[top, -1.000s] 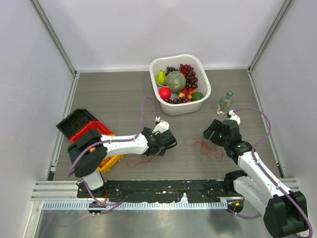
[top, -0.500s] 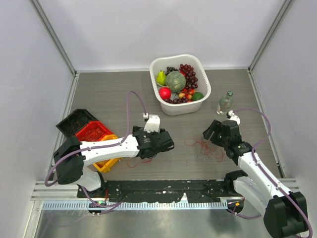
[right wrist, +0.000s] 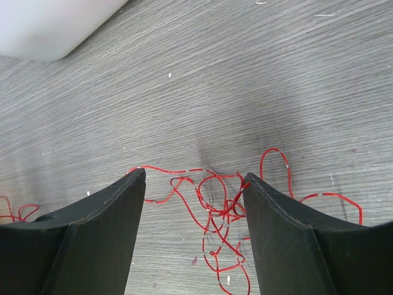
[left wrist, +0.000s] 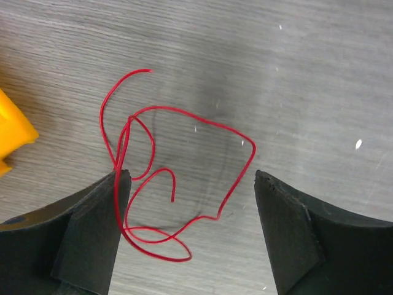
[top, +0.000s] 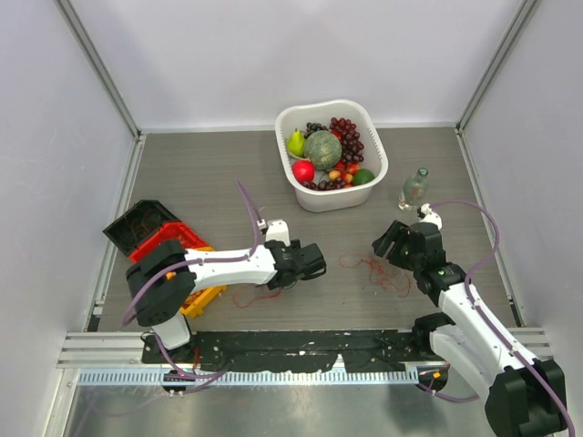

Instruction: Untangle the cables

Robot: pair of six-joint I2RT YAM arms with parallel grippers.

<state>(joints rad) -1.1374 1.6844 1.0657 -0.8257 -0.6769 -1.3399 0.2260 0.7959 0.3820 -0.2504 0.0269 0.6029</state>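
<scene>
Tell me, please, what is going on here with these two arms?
Two robot arms are at an untangling job on the table. The left claw hangs open over one loose red cable, lying apart from the rest. The right claw hangs open over the red tangle. Neither grips anything now.

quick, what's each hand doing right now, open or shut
left hand: open, empty, above a loose red cable
right hand: open, empty, above the red cable tangle
</scene>
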